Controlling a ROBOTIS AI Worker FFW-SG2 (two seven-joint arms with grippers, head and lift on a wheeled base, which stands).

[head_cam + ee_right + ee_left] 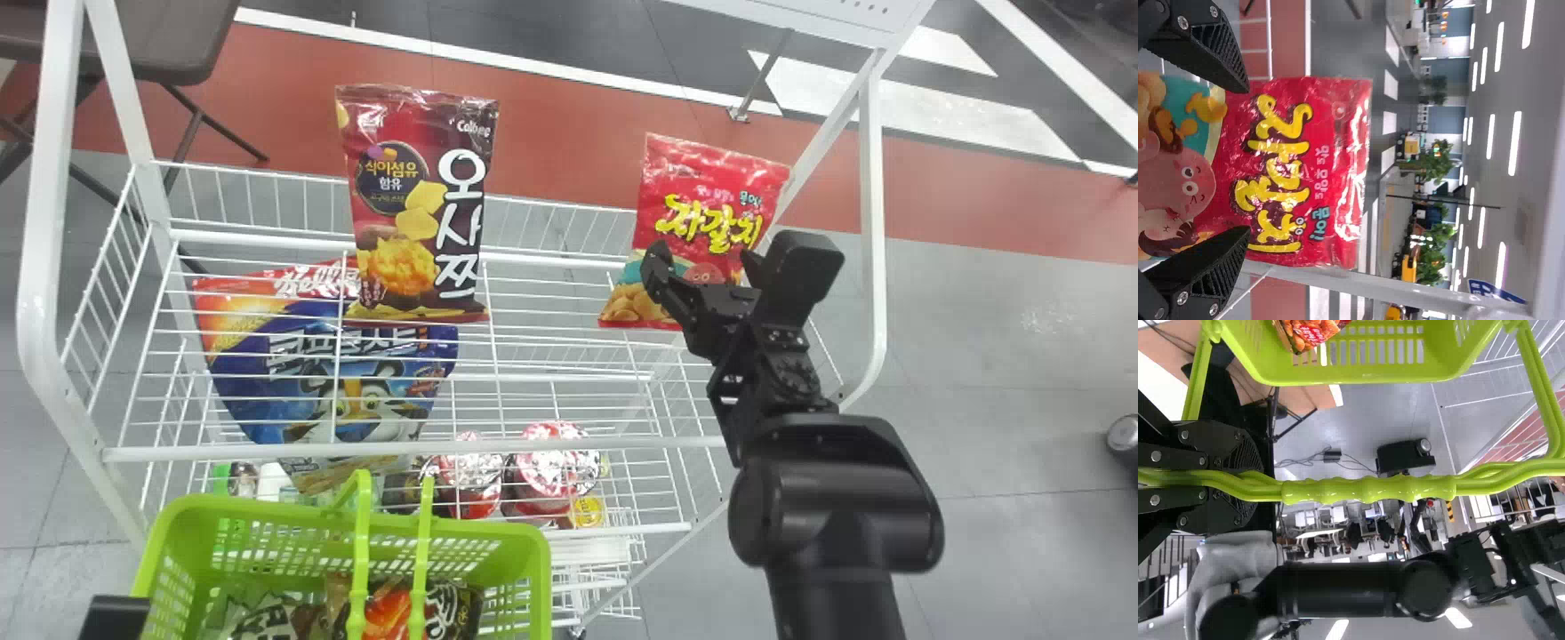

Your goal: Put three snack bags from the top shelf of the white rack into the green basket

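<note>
Head view: apparently two bags in basket, one to go; right gripper spread at red bag beyond basket; left gripper pinching handle.

Holding right arm stretched forward, right hand spread apart; holding left hand low, toward left side, clamped closed.

Glossy plastic pkt; matt bskt
</note>
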